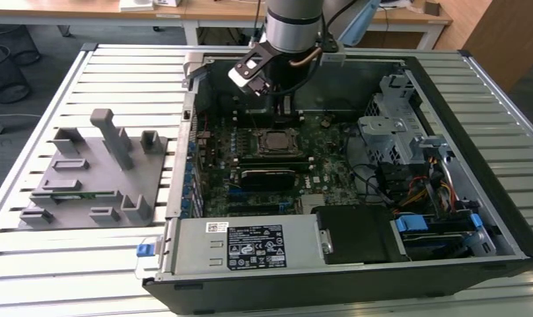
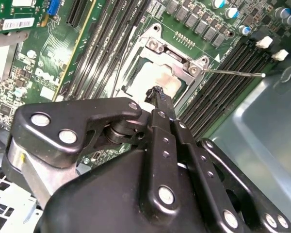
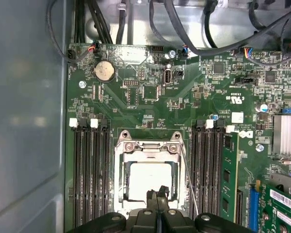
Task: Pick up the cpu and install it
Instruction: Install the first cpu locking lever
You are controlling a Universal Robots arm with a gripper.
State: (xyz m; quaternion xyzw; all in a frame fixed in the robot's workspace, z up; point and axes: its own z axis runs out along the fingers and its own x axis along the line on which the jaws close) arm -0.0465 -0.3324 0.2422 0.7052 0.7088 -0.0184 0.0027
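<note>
Fingers are pressed together with only a hairline seam between them, and they hold nothing. The gripper points tip-down over one edge of the cpu; whether the tips touch the chip cannot be determined. In the second wrist view the gripper shows one narrow black tip, and the pale top of the cpu is directly behind it. The cpu lies flat, silver side up, inside the metal frame of the socket. A thin lever rod runs alongside the frame, standing off it at an angle. Black memory slots flank the socket on both sides, and a green memory stick stands in the slot just beyond one bank. Farther out on the motherboard are a coin cell and a finned heatsink. Cables run along the board's far edge. In the exterior view the arm reaches down into the open case, and the cpu is seated near the middle of the board. A labelled grey box fills the case's near corner, and a metal drive cage stands toward the exterior view's right. The case rests on a slatted table. A grey fixture with upright posts sits apart from the case, toward the exterior view's left.
</note>
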